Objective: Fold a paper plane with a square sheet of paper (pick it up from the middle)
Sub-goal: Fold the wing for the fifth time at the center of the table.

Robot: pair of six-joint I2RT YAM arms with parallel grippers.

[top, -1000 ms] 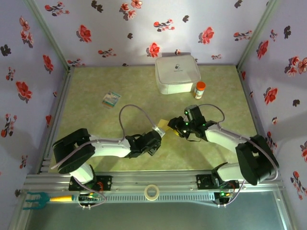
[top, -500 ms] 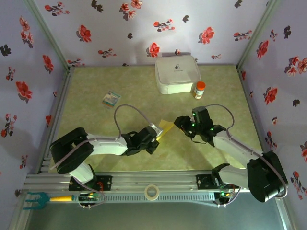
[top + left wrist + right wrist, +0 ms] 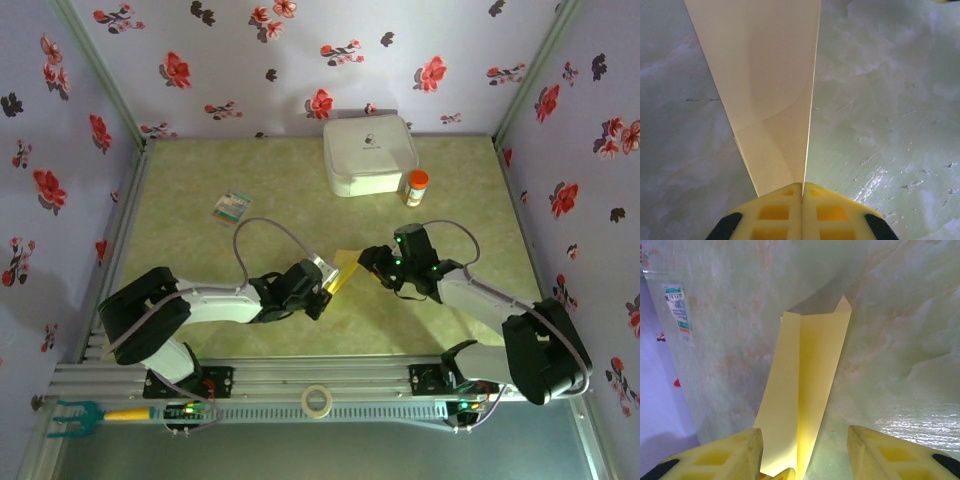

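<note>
The left gripper [image 3: 324,287] is seen low over the middle of the near half of the green marbled table [image 3: 190,250], and its two yellow fingers [image 3: 775,212] are pressed flat together in the left wrist view, so that no gap is left between them. The yellow paper [image 3: 345,266] is pinched in that seam at one narrow end; from there it is spread away from the fingers as a long folded panel [image 3: 762,75], widening toward the top of that view, with one straight edge standing up thin beside the seam. The paper is held tilted above the table surface, and its shadow is thrown on the green top beside it. The right gripper [image 3: 372,262] is placed just beside the paper's other end, facing the left gripper across it. In the right wrist view the right gripper [image 3: 805,455] is shown with its jaws parted, and the paper [image 3: 807,385] is seen running between them as a long strip with a lengthwise crease and a small raised corner at its far end; whether either pad is touched by the paper cannot be told. A teal-and-white card [image 3: 233,207] is laid flat well to the left, and a white box [image 3: 368,155] with an orange-capped bottle [image 3: 417,187] just beside it is set at the far edge.
</note>
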